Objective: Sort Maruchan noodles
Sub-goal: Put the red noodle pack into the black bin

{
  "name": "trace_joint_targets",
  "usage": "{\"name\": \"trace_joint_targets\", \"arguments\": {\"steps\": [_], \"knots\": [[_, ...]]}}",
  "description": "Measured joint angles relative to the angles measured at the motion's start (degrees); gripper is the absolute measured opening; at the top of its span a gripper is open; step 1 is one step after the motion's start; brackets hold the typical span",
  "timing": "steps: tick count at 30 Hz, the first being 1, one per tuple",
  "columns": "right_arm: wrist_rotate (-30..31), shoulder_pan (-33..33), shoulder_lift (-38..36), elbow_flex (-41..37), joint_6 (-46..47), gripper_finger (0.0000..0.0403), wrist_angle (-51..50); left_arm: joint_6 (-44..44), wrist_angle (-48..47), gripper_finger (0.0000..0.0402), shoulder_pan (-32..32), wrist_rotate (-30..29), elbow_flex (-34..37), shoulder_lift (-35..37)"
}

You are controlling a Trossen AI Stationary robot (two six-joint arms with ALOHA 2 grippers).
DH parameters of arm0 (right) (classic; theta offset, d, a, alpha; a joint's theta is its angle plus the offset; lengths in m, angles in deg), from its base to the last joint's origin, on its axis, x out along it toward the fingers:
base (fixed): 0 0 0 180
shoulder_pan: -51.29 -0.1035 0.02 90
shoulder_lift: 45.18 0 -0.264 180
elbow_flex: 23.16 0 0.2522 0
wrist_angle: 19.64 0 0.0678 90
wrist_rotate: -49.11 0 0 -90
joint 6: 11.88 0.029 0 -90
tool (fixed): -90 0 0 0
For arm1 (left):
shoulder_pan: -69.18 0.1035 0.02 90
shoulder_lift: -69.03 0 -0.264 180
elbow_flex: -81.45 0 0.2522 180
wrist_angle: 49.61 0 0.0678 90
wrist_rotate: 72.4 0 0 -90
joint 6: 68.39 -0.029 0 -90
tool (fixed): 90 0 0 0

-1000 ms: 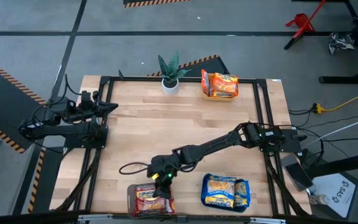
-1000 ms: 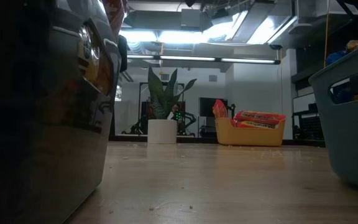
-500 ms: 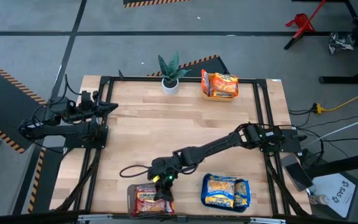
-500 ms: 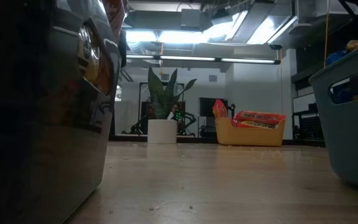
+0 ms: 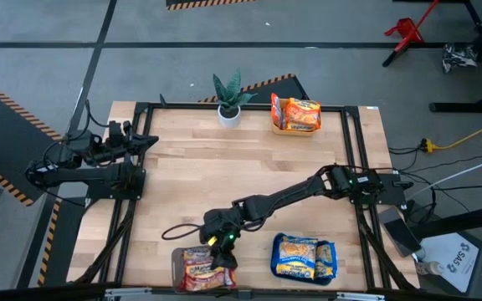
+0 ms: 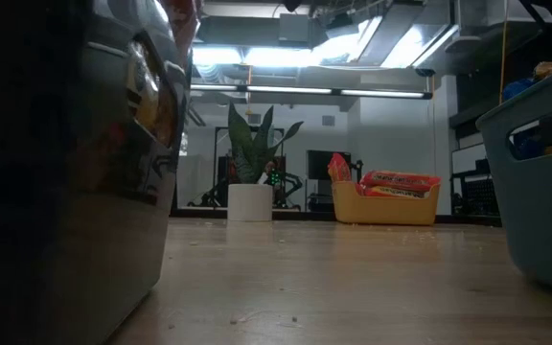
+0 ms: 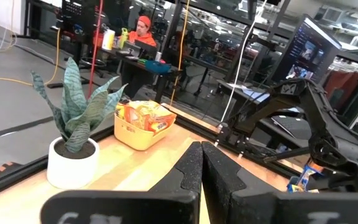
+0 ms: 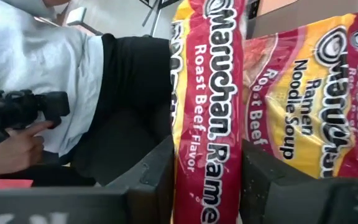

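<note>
My right gripper reaches down over the brown tray at the near edge, shut on a red Maruchan Roast Beef packet. A second red packet stands just beside it in the tray. Blue packets fill the teal tray to the right, and orange ones lie in the yellow tray at the far edge. My left gripper is shut and empty, held above the table's left side. My right gripper has the red packet between its two fingers, one on each side of the packet. The fingers slant down toward the table's near edge. The packet stands on edge over the brown tray; I cannot tell whether its lower end rests there.
A potted plant stands at the far edge beside the yellow tray. In the low view the brown tray's wall and the teal tray flank bare tabletop. A person stands beyond the near edge.
My right gripper has rolled a little at the wrist while staying over the brown tray.
</note>
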Motion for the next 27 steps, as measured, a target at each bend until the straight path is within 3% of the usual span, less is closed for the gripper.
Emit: {"name": "trace_joint_targets", "arguments": {"steps": [6, 17, 27], "knots": [[0.65, 0.93, 0.00, 0.00, -1.34, 0.0115, -1.08, 0.00, -0.01, 0.0000, 0.00, -0.02, 0.00, 0.00], [-1.13, 1.60, -0.02, 0.00, -1.15, 0.0171, -2.27, 0.00, -0.87, 0.0000, 0.00, -0.04, 0.00, 0.00], [0.48, 2.42, -0.04, 0.54, -3.15, 0.0176, -3.26, 0.00, -3.17, 0.0000, 0.00, -0.07, 0.00, 0.00]]}}
